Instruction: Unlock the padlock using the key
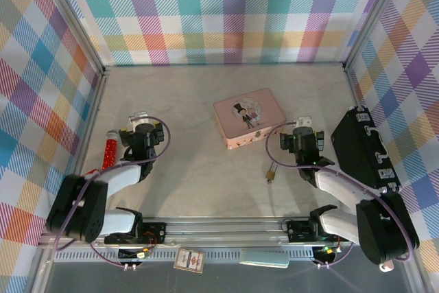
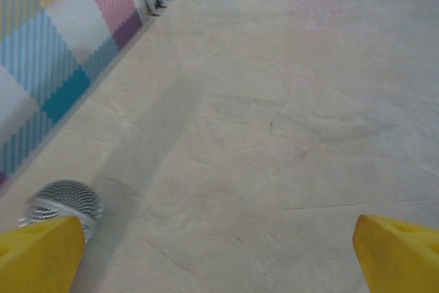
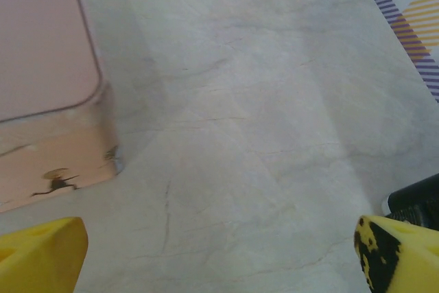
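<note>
The padlock (image 1: 271, 173), tiny and brass with a thin silvery shackle, lies on the pale table in front of the pink tin (image 1: 248, 117). The key is too small to tell apart from the padlock. My right gripper (image 1: 302, 127) hovers a little to the right of and beyond the padlock; in its wrist view it (image 3: 219, 259) is open over bare table, its yellow fingertips (image 3: 41, 255) wide apart. My left gripper (image 1: 142, 125) is far to the left, and it (image 2: 219, 259) is also open with nothing between its fingers.
A red-handled microphone (image 1: 108, 150) lies by the left wall, its mesh head (image 2: 63, 203) beside my left finger. A black case (image 1: 362, 147) stands along the right wall. The tin's corner (image 3: 48, 66) is near my right gripper. A card (image 1: 190, 260) lies on the front ledge.
</note>
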You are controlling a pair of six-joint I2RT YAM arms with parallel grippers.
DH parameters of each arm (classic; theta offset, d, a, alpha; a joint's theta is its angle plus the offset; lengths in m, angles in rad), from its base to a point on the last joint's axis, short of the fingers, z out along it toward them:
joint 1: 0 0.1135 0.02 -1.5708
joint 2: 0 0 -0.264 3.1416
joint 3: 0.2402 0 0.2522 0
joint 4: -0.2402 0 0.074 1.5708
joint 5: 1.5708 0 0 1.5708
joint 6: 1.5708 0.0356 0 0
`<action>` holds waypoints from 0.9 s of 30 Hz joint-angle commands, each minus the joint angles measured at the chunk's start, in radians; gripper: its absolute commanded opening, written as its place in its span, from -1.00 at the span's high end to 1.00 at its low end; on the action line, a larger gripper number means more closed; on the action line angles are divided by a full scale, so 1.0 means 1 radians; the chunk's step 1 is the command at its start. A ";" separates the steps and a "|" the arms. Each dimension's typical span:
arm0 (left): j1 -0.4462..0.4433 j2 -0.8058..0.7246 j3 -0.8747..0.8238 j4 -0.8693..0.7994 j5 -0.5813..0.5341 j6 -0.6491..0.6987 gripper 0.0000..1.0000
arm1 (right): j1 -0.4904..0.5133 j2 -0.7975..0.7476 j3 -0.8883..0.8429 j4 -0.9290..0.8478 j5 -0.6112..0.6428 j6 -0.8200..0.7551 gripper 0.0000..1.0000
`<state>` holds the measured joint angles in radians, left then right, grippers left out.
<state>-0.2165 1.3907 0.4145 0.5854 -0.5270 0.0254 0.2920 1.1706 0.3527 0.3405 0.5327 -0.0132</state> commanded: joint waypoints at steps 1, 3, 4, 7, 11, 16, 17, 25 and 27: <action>0.029 0.055 -0.024 0.206 0.149 0.044 -0.99 | -0.085 0.032 -0.052 0.325 -0.110 -0.054 -0.97; 0.065 0.146 -0.059 0.347 0.204 0.016 -0.99 | -0.135 0.064 -0.087 0.435 -0.200 -0.039 -0.97; 0.071 0.205 -0.077 0.452 0.207 0.028 -0.99 | -0.144 0.078 -0.093 0.472 -0.226 -0.046 -0.98; 0.074 0.185 -0.041 0.343 0.272 0.034 -0.99 | -0.177 0.121 -0.088 0.524 -0.344 -0.061 -0.98; 0.112 0.190 -0.013 0.301 0.288 -0.006 -0.99 | -0.220 0.236 -0.085 0.639 -0.487 -0.034 -0.98; 0.114 0.190 -0.013 0.297 0.292 -0.010 -0.99 | -0.227 0.355 0.000 0.588 -0.439 -0.008 -0.98; 0.113 0.189 -0.012 0.293 0.291 -0.010 -0.99 | -0.229 0.366 0.034 0.537 -0.410 0.013 -0.97; 0.112 0.189 -0.013 0.296 0.291 -0.009 -0.99 | -0.257 0.363 0.045 0.515 -0.403 0.047 -0.97; 0.113 0.189 -0.013 0.295 0.292 -0.011 -0.99 | -0.258 0.363 0.045 0.515 -0.404 0.045 -0.97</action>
<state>-0.1085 1.5848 0.3889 0.8520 -0.2501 0.0231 0.0376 1.5421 0.3893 0.8505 0.1238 0.0151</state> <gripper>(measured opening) 0.996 0.988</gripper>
